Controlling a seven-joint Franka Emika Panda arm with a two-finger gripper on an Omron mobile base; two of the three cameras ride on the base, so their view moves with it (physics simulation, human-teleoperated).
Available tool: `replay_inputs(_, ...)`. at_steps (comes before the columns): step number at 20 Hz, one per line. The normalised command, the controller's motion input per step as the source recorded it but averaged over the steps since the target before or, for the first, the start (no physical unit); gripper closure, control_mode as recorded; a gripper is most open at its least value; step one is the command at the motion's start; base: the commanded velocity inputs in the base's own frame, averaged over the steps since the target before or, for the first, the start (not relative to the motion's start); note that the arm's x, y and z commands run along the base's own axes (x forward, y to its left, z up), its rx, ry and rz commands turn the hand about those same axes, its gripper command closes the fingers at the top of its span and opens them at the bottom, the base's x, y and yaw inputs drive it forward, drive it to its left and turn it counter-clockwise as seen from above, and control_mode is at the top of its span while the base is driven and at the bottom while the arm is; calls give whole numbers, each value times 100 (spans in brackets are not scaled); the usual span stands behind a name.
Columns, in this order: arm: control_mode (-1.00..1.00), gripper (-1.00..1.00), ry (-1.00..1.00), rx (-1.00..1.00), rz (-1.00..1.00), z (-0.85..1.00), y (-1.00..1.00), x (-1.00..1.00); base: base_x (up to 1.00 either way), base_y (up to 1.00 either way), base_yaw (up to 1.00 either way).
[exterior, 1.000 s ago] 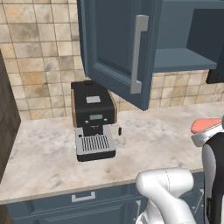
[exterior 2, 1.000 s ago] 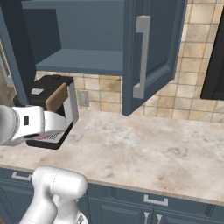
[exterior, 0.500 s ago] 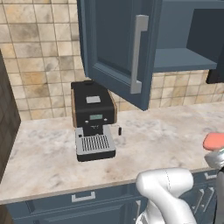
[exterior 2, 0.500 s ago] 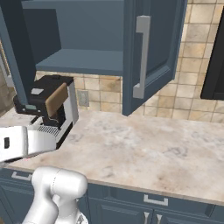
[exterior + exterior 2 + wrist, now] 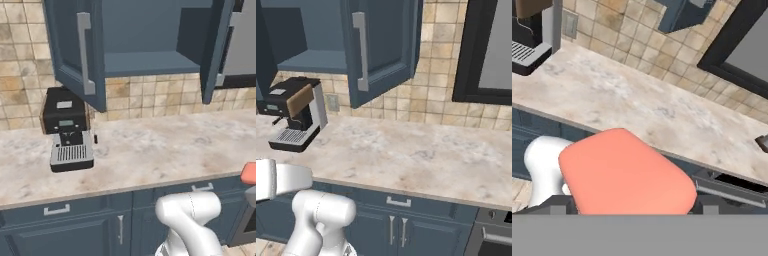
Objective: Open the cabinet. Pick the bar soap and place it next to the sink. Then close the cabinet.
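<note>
The gripper (image 5: pixel 629 212) is holding the bar soap (image 5: pixel 627 175) between widely spread fingers, out past the near edge of the counter (image 5: pixel 150 150), to the right. The soap is showing as a salmon patch at the right edge of the left base view. The cabinet (image 5: pixel 145 60) is standing open above the counter, with the coffee machine (image 5: pixel 67 127) sitting below its left door.

The left base view is looking forward and down from behind, facing the coffee machine (image 5: pixel 67 131) head-on on the surface (image 5: pixel 150 145). The right base view is seeing the coffee machine (image 5: pixel 295 119) from its right side, farther off. Both are sharing the open cabinet (image 5: pixel 145 47) above it. The hand view is sitting low, looking across the surface (image 5: pixel 627 105) with the coffee machine (image 5: pixel 532 30) at its upper left.
</note>
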Motion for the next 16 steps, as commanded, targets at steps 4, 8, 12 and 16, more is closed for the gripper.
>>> replay_inputs(4, 100, 100, 0, 0, 0, 0, 0, 0, 4, -100, 0)
replay_inputs(8, 100, 100, 0, 0, 0, 0, 0, 0, 0, -80, -28)
replay_inputs(12, 100, 100, 0, 0, 0, 0, 0, 0, -2, -27, -78)
replay_inputs(16, 100, 100, 0, 0, 0, 0, 0, 0, -2, -12, -81)
